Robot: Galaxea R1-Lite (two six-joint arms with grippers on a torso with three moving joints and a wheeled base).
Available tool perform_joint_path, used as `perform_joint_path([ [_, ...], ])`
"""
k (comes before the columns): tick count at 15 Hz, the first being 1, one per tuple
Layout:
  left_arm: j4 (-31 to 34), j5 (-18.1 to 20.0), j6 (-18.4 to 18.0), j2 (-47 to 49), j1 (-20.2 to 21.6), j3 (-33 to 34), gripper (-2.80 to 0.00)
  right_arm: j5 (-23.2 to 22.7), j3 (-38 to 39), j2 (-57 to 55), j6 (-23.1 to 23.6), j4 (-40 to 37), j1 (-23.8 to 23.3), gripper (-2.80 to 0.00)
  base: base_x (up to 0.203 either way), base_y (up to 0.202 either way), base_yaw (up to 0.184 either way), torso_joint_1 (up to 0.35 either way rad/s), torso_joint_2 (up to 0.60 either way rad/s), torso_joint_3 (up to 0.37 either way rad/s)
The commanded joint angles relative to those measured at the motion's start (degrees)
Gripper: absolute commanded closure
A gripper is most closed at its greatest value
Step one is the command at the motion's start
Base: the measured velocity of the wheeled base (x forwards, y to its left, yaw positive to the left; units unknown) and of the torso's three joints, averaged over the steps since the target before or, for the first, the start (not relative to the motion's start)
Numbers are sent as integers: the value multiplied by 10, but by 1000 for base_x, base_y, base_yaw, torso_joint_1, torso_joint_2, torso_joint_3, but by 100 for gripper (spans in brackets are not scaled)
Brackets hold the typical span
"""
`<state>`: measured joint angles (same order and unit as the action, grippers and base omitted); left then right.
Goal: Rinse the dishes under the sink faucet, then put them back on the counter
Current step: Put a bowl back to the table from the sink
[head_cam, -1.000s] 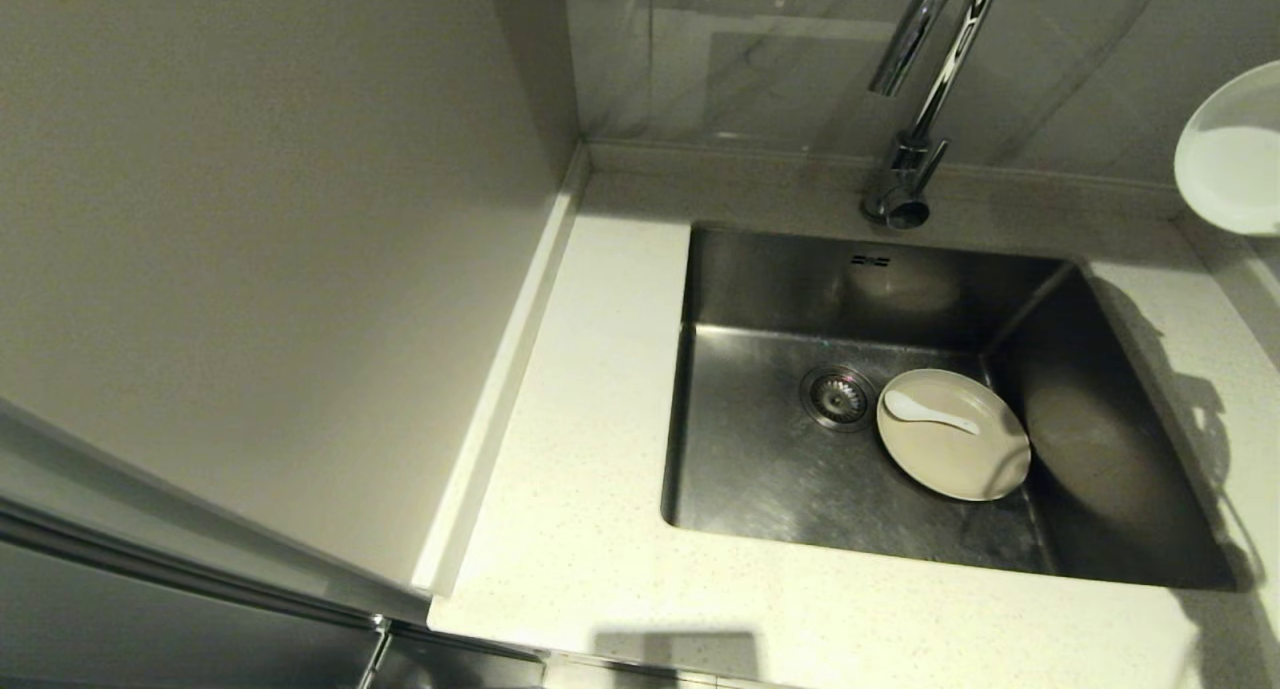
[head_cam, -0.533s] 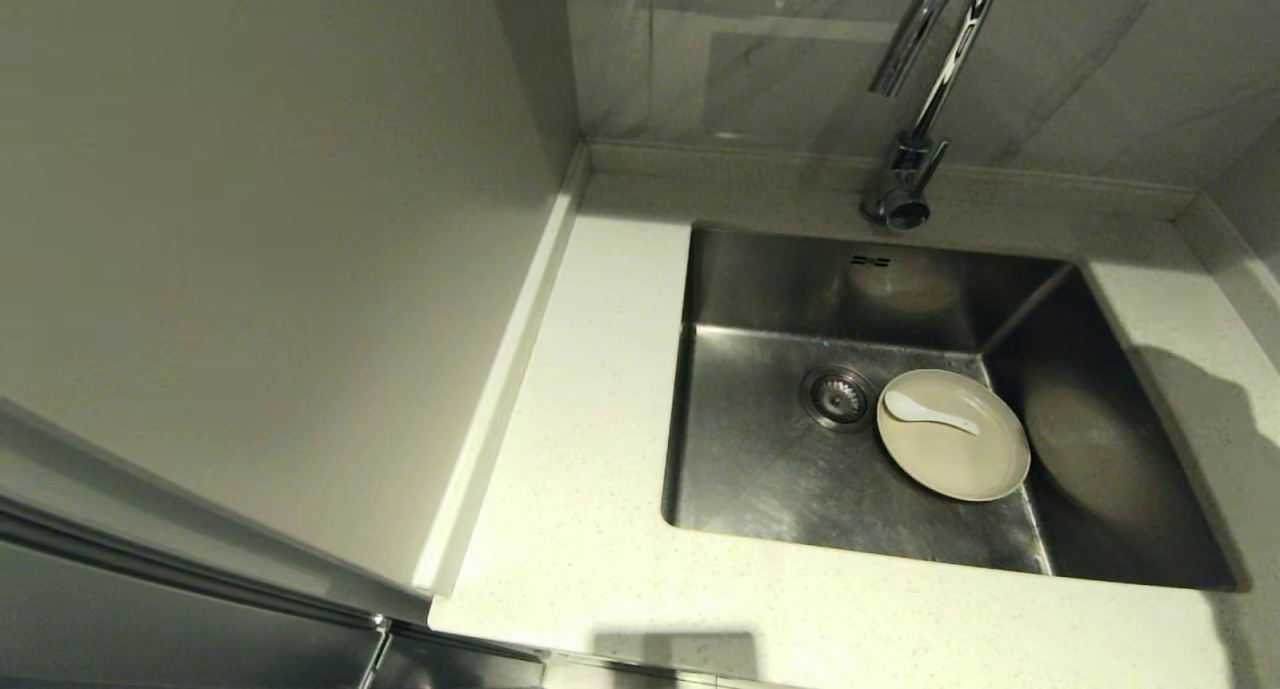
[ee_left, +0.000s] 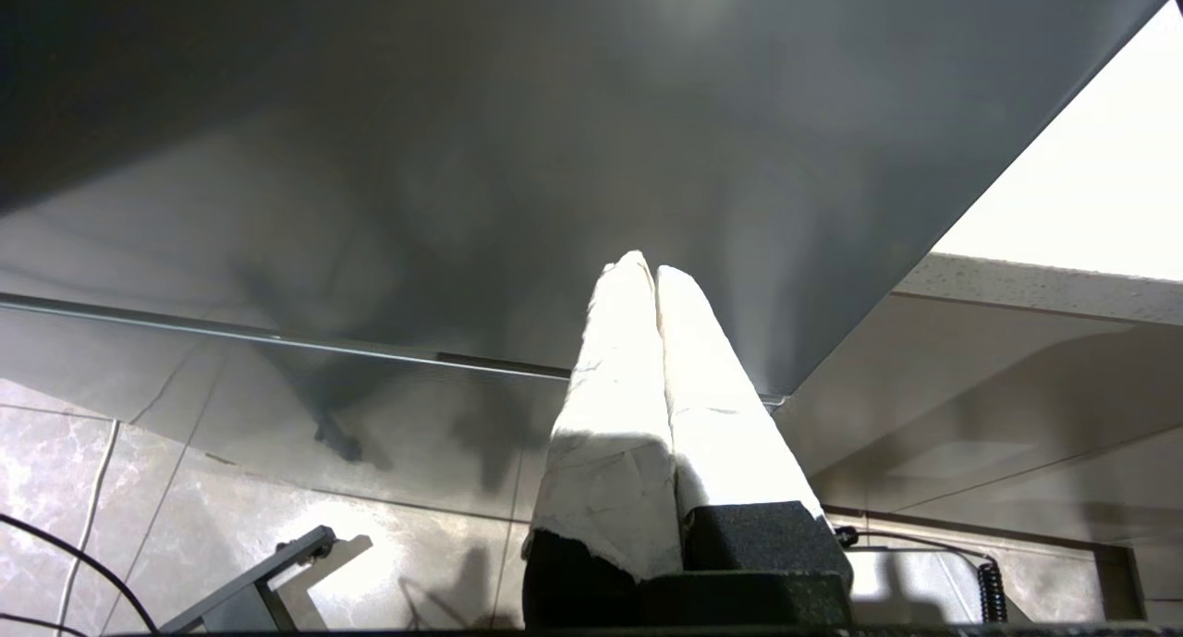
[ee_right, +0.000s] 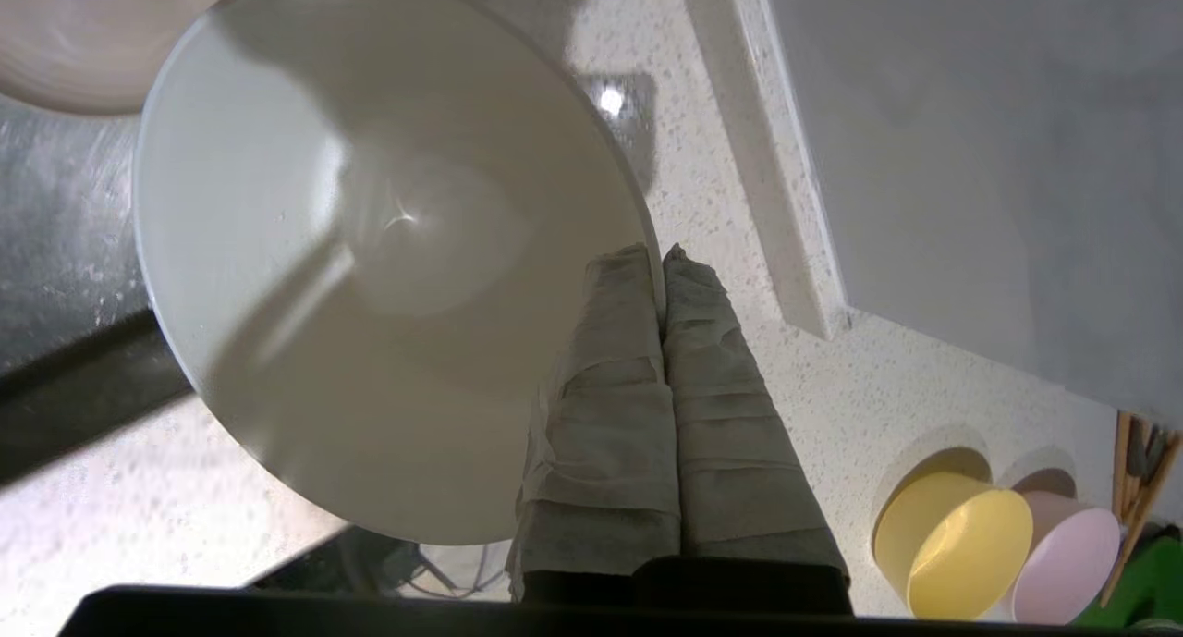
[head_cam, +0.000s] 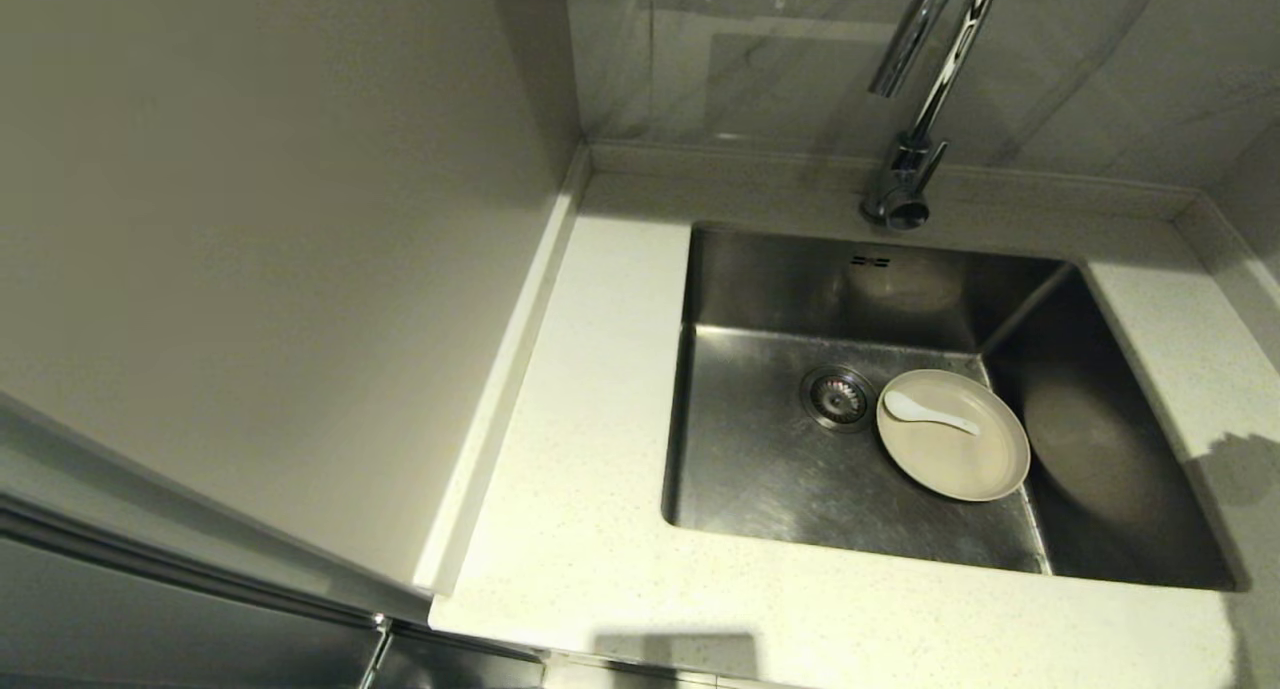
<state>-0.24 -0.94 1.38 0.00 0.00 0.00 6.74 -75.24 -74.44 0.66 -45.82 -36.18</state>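
A shallow cream plate (head_cam: 955, 449) lies on the floor of the steel sink (head_cam: 760, 489), right of the drain, with the short white spoon (head_cam: 925, 410) resting on it. The chrome faucet (head_cam: 925, 79) arches over the back of the basin. The right wrist view shows my right gripper (ee_right: 661, 253) shut on the rim of the small white bowl (ee_right: 370, 249), held tilted over the speckled counter (ee_right: 887, 406) beside the sink. Neither that gripper nor the bowl shows in the head view. My left gripper (ee_left: 652, 265) is shut and empty, parked low in front of a grey panel.
A yellow cup (ee_right: 952, 545) and a pink cup (ee_right: 1067, 563) stand on the counter near the right gripper, below a raised rim (ee_right: 776, 184). A tall pale wall panel (head_cam: 250, 219) bounds the left counter (head_cam: 590, 389). The drain strainer (head_cam: 838, 397) sits mid-basin.
The bowl, seen a second ago at the head view's right edge, has moved right out of that view. Its shadow has slid forward along the right counter. Plate and spoon have not moved.
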Motion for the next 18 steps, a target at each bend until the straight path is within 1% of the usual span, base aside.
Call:
perform_joint_path([
  [1,0,0,0,-2,0,0,0,4,10,-40,0,48,-1,0,0,0,0,0,0,0],
  [3,0,0,0,-2,0,0,0,32,37,-68,4,139,-1,0,0,0,0,0,0,0],
  [4,0,0,0,-2,0,0,0,42,51,-86,14,193,-1,0,0,0,0,0,0,0],
  [6,0,0,0,-2,0,0,0,50,76,-123,35,302,-1,0,0,0,0,0,0,0],
  [7,0,0,0,-2,0,0,0,59,84,-142,40,336,-1,0,0,0,0,0,0,0],
  [9,0,0,0,-2,0,0,0,69,83,-167,47,353,-1,0,0,0,0,0,0,0],
  [14,0,0,0,-2,0,0,0,65,84,-175,49,354,13,0,0,0,0,0,0,0],
  [16,0,0,0,-2,0,0,0,54,68,-168,43,352,27,0,0,0,0,0,0,0],
  [17,0,0,0,-2,0,0,0,37,65,-161,42,349,35,0,0,0,0,0,0,0],
  [18,0,0,0,-2,0,0,0,32,66,-159,42,348,44,0,0,0,0,0,0,0],
])
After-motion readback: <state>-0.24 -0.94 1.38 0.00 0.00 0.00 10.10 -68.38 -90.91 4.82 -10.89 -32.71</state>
